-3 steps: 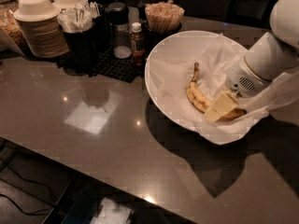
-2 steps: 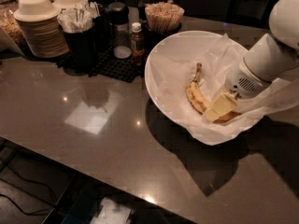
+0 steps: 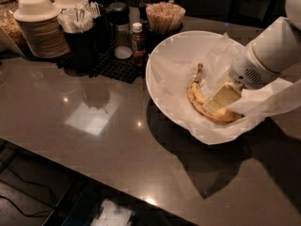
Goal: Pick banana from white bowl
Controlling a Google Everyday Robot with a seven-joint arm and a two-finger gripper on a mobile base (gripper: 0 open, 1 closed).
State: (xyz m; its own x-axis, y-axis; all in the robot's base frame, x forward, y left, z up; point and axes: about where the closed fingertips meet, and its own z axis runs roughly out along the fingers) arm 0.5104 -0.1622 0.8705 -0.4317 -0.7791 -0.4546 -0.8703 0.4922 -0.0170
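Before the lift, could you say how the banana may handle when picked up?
Brown speckles suggest the banana is ripe, so probably soft and easily bruised. The gripper hangs over its lower half; crinkled paper may drag along.

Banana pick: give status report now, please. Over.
Gripper low inside bowl, at banana lower end. Banana lying on paper, not lifted. Paper fold bunched beside gripper, may snag.
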